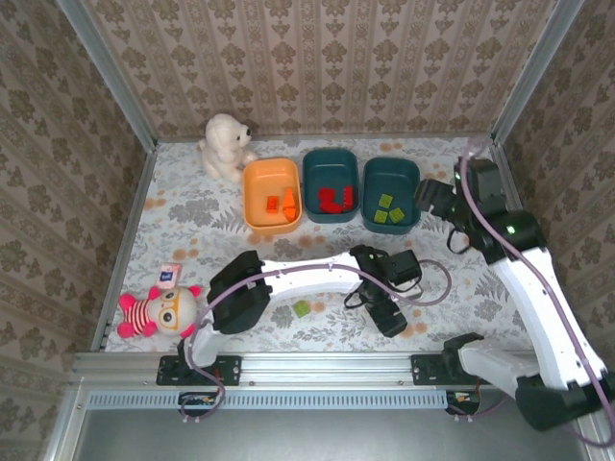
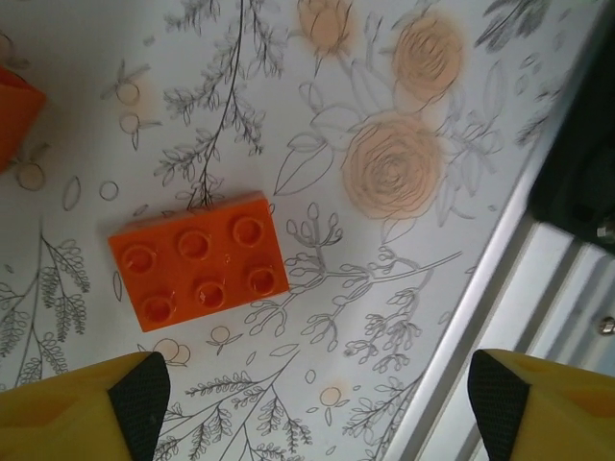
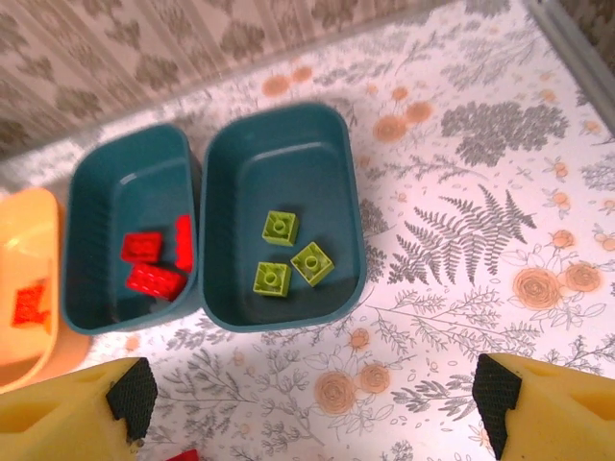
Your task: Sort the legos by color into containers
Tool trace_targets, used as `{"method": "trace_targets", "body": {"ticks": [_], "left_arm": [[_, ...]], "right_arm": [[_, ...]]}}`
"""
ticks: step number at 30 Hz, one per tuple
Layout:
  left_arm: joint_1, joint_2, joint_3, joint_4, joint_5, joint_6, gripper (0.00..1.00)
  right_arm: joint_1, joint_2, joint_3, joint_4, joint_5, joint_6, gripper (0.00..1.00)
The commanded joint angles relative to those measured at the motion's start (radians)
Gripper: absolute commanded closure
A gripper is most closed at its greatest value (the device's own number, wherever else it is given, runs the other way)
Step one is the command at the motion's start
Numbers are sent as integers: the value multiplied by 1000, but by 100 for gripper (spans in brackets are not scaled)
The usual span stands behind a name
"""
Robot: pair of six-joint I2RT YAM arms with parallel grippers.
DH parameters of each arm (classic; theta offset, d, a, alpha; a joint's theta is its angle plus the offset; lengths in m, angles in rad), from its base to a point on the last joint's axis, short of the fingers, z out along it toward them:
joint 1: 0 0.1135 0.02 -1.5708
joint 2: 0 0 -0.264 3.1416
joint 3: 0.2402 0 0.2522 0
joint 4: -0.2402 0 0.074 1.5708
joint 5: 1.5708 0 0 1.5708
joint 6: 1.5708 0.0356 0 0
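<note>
Left pincer (image 2: 319, 399) spread over one orange lego (image 2: 197, 259); three green legos (image 3: 281, 227) tubbed.

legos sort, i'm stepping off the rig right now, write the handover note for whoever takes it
Grippers: the left gripper is open and empty, above an orange brick on the table. The right gripper is open and empty, facing the tubs.
Done: three green bricks in the right teal tub, red bricks in the middle teal tub, orange bricks in the orange tub.
Left: that orange brick, a second orange brick nearby, a light green brick by the left arm, and a red brick at the right wrist view's bottom edge.
</note>
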Motion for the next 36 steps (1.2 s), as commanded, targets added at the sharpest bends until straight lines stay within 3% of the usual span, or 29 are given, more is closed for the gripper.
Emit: {"method": "trace_targets", "body": {"ticks": [1, 9, 16, 19, 23, 27, 32, 36], "left_arm": [[-2, 40, 67, -103, -67, 6, 15], [-16, 155, 198, -189, -182, -22, 14], [-16, 242, 276, -236, -196, -47, 17], [-12, 280, 323, -247, -185, -47, 22], [-7, 335, 388, -292, -178, -61, 37], [-5, 295, 357, -263, -200, -66, 54], [35, 199, 332, -266, -245, -99, 57], [121, 62, 294, -282, -281, -126, 56]], "right_arm": [[1, -75, -30, -55, 43, 42, 9], [1, -174, -27, -53, -45, 18, 6], [1, -195, -40, -81, -70, 31, 7], [1, -193, -41, -84, -79, 35, 8], [1, -192, -46, -82, -88, 42, 8], [1, -188, -49, -78, -93, 44, 8], [1, -168, -43, -68, -101, 37, 9], [1, -138, -28, -60, -111, 21, 8]]}}
